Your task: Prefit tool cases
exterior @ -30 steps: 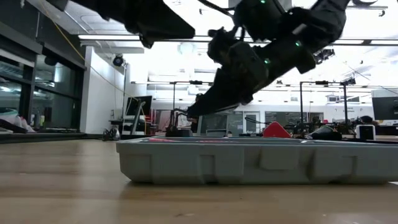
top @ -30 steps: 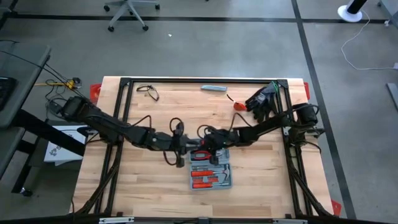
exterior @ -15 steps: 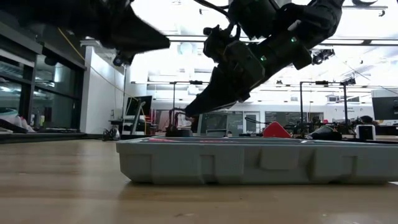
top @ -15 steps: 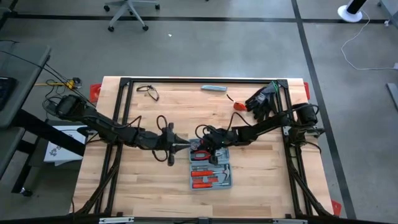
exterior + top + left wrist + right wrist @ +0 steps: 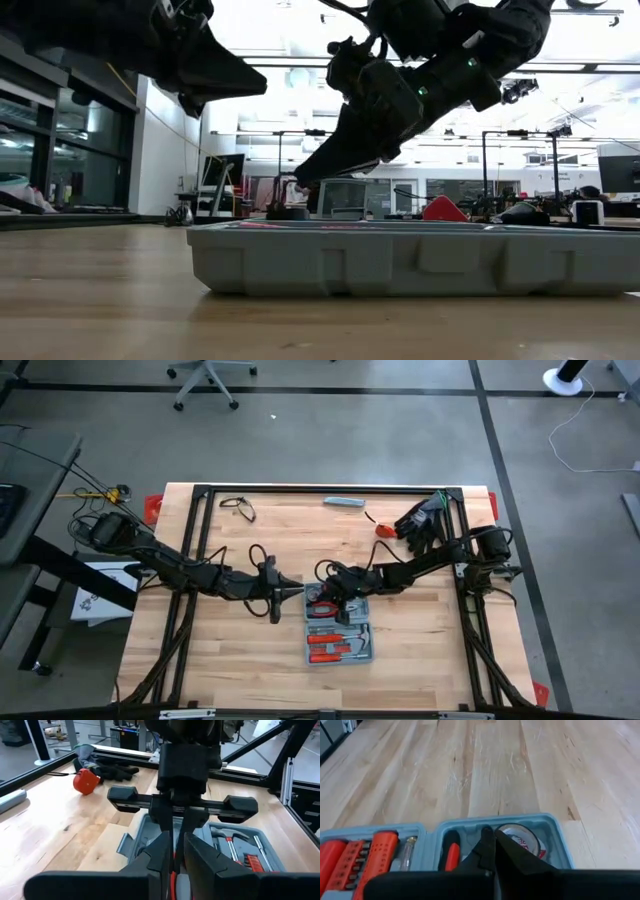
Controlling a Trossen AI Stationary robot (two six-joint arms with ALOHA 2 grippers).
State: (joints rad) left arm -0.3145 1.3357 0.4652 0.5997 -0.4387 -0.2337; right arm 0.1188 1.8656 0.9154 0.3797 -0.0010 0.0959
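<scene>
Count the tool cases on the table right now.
1. The open blue-grey tool case lies near the table's middle, toward the front edge, red-handled tools showing inside. The right gripper is over its far end; the left gripper is just beside it. No other case shows.

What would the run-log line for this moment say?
case: tool case open on table | right gripper: shut, over case's far end | left gripper: beside case, nearly shut, holding nothing visible

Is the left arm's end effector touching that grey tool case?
Apart. In the high view the left end effector reaches the tool case's left edge, but the low view shows it hanging above the tabletop.
</scene>
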